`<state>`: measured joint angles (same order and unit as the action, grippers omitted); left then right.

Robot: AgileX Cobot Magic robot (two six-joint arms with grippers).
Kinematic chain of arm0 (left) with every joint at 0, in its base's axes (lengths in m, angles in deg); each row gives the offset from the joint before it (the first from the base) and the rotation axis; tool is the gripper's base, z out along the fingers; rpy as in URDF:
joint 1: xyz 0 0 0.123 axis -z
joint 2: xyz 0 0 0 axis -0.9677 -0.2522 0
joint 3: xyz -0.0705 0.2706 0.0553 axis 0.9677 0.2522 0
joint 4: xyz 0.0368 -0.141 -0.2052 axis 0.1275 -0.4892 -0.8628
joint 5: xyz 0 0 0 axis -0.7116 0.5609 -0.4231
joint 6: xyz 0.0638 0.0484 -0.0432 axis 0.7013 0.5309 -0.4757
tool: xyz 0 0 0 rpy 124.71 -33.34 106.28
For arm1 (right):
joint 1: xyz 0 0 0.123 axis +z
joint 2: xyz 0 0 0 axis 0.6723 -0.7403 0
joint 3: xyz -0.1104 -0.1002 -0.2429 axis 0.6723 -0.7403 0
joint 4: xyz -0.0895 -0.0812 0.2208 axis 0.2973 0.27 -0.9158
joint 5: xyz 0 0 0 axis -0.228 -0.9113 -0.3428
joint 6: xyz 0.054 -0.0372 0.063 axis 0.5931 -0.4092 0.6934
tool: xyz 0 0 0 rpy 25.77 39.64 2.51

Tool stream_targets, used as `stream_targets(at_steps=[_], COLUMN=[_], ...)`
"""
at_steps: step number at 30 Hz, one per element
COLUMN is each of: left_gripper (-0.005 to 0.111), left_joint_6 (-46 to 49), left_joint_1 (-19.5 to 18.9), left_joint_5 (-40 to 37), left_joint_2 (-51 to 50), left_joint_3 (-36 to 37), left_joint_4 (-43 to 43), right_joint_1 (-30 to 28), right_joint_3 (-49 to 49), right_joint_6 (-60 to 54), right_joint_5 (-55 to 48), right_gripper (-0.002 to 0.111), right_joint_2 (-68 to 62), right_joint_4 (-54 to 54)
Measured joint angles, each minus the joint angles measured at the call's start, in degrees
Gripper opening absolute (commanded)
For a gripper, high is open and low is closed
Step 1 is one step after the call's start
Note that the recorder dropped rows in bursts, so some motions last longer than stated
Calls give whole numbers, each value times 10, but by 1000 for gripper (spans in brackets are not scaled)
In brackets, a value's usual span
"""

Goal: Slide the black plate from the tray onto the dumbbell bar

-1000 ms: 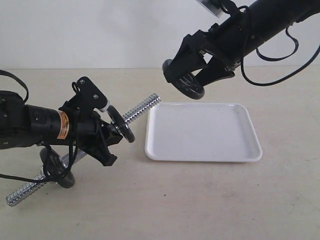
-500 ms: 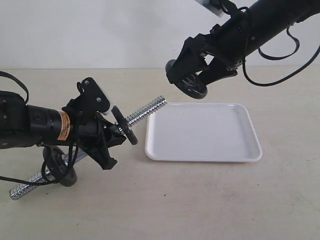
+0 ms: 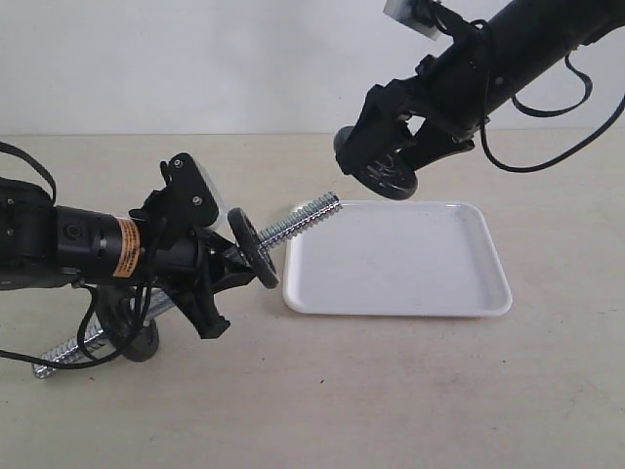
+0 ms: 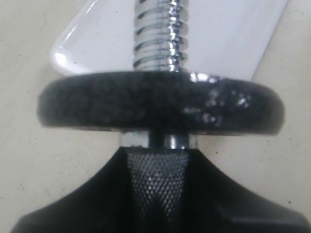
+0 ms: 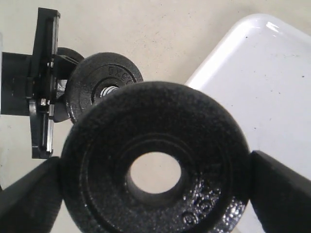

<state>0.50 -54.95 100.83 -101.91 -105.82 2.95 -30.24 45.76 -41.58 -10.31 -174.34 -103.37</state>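
Observation:
My right gripper (image 3: 381, 166) is shut on the black plate (image 3: 393, 180), holding it in the air above the far left corner of the white tray (image 3: 410, 283). In the right wrist view the black plate (image 5: 155, 165) sits between both fingers (image 5: 279, 191), its hole showing bare table. My left gripper (image 3: 213, 272) is shut on the dumbbell bar (image 3: 298, 219), which tilts up with its threaded tip towards the plate. One black disc (image 3: 253, 250) sits on the bar just beyond the left fingers, seen edge-on as the disc (image 4: 160, 102) in the left wrist view. The knurled bar (image 4: 155, 182) lies between the jaws.
A second black disc (image 3: 137, 337) sits low on the bar's near end, by the table. The tray (image 5: 272, 87) holds nothing visible. The bar's threaded tip (image 3: 330, 205) reaches over the tray's left edge. A pale wall stands behind the table.
My left arm has shifted the bar to the right, bringing its threaded tip over the tray's edge. My right gripper with the plate has drifted slightly right.

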Motion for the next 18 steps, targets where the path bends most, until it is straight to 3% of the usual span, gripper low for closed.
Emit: stream_targets(at_steps=[6,13,18], left_gripper=[4,4,4], left_joint_6=[4,11,15], left_joint_1=[0,0,0], left_joint_5=[10,14,14], left_joint_2=[-1,-1,-1], left_joint_3=[0,0,0], left_joint_4=[21,25,25], right_joint_1=[-18,-95,-120], right_joint_3=[0,0,0], right_joint_6=[10,-25,-37], right_joint_5=[8,-40,-32], right_gripper=[0,0,0], right_joint_2=[0,-44,-80], right_joint_4=[-6,-87,-131])
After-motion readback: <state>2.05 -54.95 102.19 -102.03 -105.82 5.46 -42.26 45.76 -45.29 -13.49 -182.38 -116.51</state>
